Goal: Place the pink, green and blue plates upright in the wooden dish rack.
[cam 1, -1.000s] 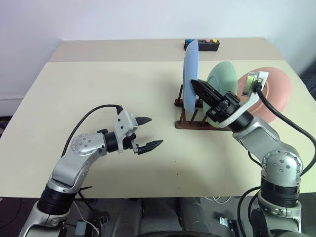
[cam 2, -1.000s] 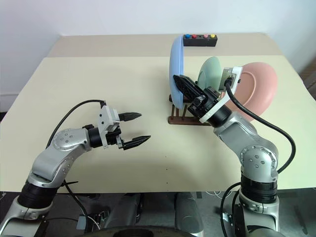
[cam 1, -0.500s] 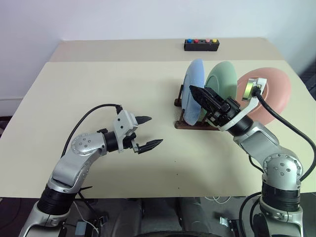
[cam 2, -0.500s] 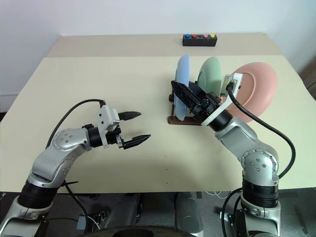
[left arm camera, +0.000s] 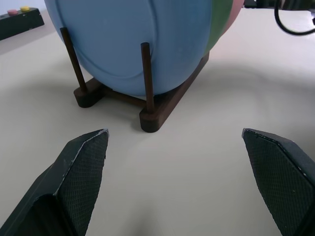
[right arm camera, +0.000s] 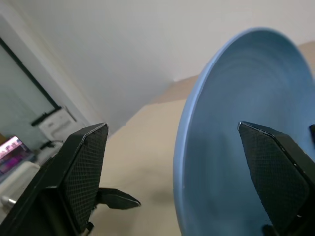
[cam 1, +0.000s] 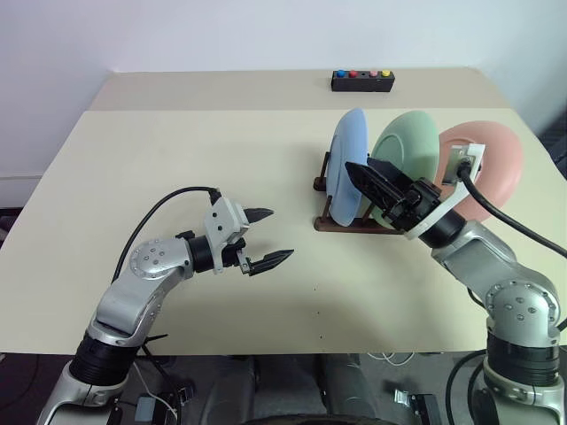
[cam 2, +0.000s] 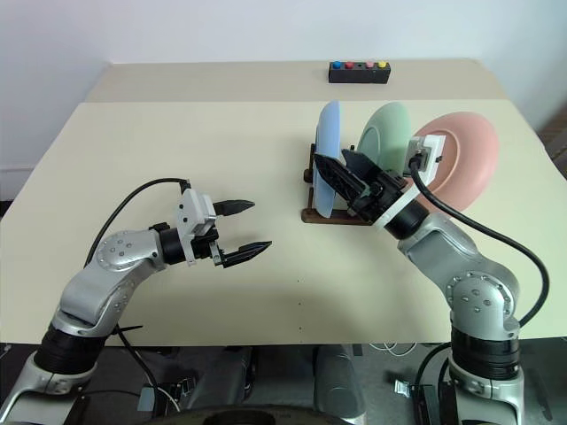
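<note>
Three plates upright, dark wooden dish rack (cam 1: 341, 221)

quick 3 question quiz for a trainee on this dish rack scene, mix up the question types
1. True or false: the blue plate stands upright in the wooden dish rack.
2. Which plate sits farthest to the robot's right? A) blue B) green plate C) pink plate
3. Fill in: the right gripper has its jaws ____ on either side of the blue plate's rim.

Key
1. True; it rests between the pegs.
2. C.
3. Open; the fingers stand apart and do not clamp the plate. The left gripper is open too, over the bare table.
</note>
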